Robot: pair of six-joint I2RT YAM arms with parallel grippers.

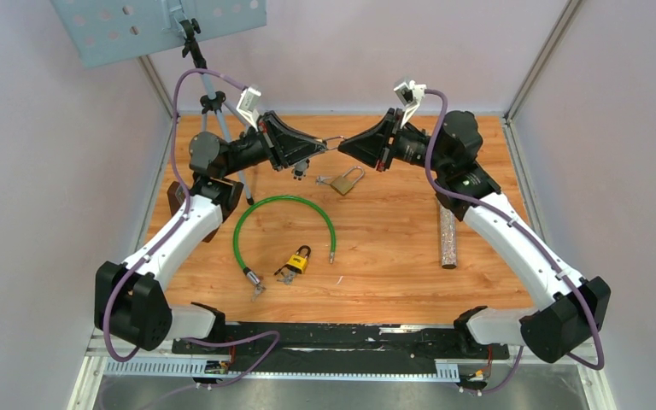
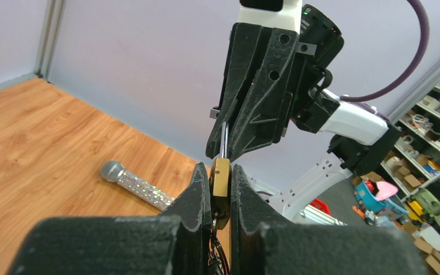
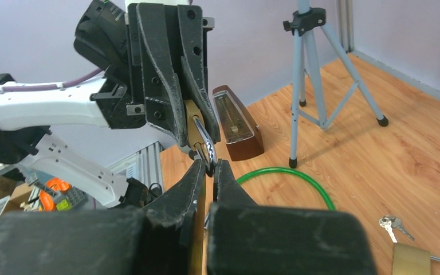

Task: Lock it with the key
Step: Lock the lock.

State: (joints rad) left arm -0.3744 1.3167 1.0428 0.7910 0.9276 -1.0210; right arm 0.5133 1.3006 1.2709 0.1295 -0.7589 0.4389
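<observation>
Over the far middle of the table (image 1: pixel 393 265), both arms meet in the air, well above the wood. Left gripper (image 2: pixel 220 172) is clamped narrow on the brass padlock (image 2: pixel 220 189), with the body wedged between its fingers. Right gripper (image 3: pixel 208 167) is pinched fully together on the shackle (image 3: pixel 205 143), the steel loop bridging the two sets of fingertips.

Looks like the shackle-seating step. To do it well:
- Hold left rigid as the anvil.
- Drive right straight along the shackle legs with no twist, or the free leg misses its hole.
- Push slow, since thin steel in a tip pinch can slip.

Keyway is hidden, so can't tell if a key is in. Spare padlock (image 1: pixel 348 181) with keys (image 3: pixel 391 223) lies on the wood just near of the grippers.
</observation>
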